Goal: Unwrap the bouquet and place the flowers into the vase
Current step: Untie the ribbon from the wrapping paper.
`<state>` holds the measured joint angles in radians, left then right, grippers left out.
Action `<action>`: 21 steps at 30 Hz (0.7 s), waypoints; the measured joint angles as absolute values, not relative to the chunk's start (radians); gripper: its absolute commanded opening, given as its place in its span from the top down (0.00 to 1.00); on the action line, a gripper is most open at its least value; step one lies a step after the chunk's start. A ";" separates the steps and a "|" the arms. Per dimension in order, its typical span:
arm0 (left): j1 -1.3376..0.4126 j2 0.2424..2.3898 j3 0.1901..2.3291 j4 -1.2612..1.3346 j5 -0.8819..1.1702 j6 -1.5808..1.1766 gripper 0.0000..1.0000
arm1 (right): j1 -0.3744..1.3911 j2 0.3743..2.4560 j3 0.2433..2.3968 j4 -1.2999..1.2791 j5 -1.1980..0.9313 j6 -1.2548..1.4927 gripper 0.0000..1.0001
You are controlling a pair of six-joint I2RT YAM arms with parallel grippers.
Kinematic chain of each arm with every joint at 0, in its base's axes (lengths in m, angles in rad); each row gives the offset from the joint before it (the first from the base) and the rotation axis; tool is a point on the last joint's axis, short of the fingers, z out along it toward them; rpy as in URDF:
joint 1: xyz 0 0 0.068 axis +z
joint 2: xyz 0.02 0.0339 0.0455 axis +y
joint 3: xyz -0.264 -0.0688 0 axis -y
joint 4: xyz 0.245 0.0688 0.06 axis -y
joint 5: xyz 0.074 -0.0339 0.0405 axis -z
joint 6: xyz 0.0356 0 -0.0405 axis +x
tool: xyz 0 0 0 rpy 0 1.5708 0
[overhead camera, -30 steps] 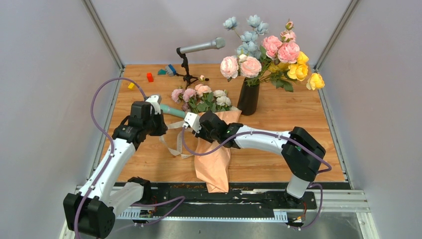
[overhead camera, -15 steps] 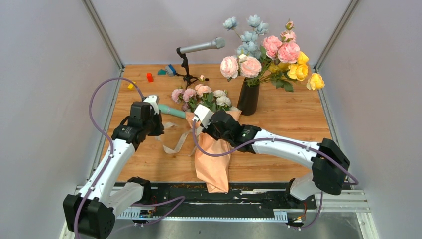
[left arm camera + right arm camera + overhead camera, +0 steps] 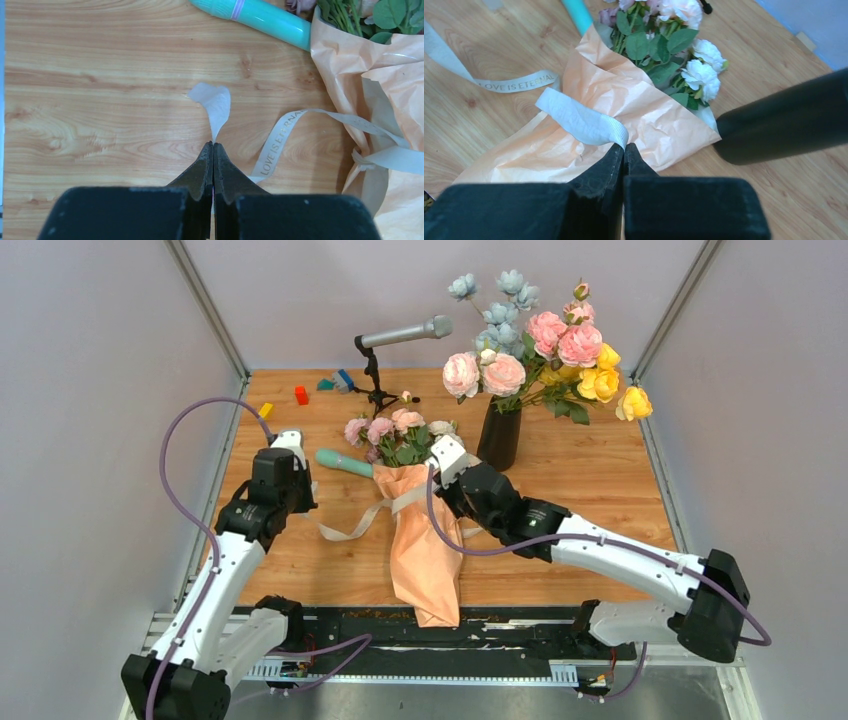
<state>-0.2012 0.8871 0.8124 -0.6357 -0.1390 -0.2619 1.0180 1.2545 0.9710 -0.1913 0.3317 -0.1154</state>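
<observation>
The bouquet (image 3: pixel 425 550) lies mid-table in peach paper (image 3: pixel 624 100), its pink and white flowers (image 3: pixel 400 430) (image 3: pixel 700 74) pointing away towards the back. A cream ribbon (image 3: pixel 350 525) (image 3: pixel 281 137) trails loose from its waist to the left. My left gripper (image 3: pixel 303 495) (image 3: pixel 213 145) is shut on one ribbon end (image 3: pixel 216 102), left of the bouquet. Over the bouquet's upper right side, my right gripper (image 3: pixel 447 485) (image 3: pixel 624 146) is shut on another stretch of ribbon (image 3: pixel 581 120). The black vase (image 3: pixel 499 435) (image 3: pixel 784 120) stands just right of the blooms and holds large pink, blue and yellow flowers.
A teal cylinder (image 3: pixel 343 462) (image 3: pixel 260 15) lies left of the blooms. Behind them stands a microphone on a small stand (image 3: pixel 400 335). Small coloured blocks (image 3: pixel 300 395) sit at the back left. Grey walls close in both sides.
My right gripper shut on the ribbon and moved right and back across the bouquet, drawing it along. The left gripper pulled its end left. The ribbon's loops have drawn out.
</observation>
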 measured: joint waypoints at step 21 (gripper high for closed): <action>-0.200 0.807 0.813 -0.664 -0.354 -0.260 1.00 | 0.970 0.905 0.996 -0.522 0.670 0.108 1.00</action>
<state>-0.2005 0.8074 0.8127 -0.6643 -0.3542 -0.2596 0.9695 0.9054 0.9962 -0.5217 0.6704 0.1081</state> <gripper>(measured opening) 0.006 0.011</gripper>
